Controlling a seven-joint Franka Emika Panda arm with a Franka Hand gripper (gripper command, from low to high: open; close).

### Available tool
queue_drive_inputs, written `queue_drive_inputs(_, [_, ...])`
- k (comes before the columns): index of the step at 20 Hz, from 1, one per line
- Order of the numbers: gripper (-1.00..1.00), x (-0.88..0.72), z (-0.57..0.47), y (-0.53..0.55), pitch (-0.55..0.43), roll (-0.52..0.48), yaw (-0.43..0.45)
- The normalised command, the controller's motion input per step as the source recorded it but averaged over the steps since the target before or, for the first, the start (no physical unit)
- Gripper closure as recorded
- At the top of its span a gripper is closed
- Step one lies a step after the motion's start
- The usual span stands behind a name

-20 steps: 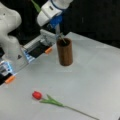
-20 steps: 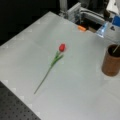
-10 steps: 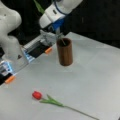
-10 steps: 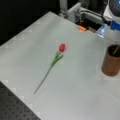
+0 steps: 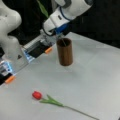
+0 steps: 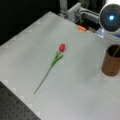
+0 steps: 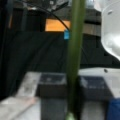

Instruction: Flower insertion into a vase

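Red tulip (image 6: 62, 47) beside vase (image 6: 111, 64)

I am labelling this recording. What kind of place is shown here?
Probably a robotics lab bench: a white table beside a perforated black board, dark backdrop, the gripper holding a green stem over the vase, a red tulip lying nearby.

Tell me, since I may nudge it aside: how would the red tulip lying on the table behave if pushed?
The red tulip has a thin long stem, so it probably bends and pivots rather than slides straight. Its rounded head may roll a little. It looks light; lying flat on the table, apart from the vase, it cannot tip.
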Motion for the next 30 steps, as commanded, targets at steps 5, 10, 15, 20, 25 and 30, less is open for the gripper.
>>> queue_drive_inputs(5, [1.0, 0.25, -0.24, 0.09, 0.03, -0.144, -0.053])
queue_drive_inputs(10, [1.0, 0.23, -0.29, 0.04, 0.014, -0.152, -0.05])
queue_drive_inputs(15, [-1.0, 0.19, -0.19, -0.04, -0.002, -0.136, -0.057])
queue_drive_inputs(20, [-1.0, 0.16, -0.08, -0.09, -0.013, -0.136, -0.033])
queue_drive_inputs(25, [-1.0, 0.18, 0.0, -0.04, -0.005, -0.143, -0.012])
queue_drive_inputs(30, [-1.0, 0.25, 0.07, 0.02, -0.087, -0.156, -0.078])
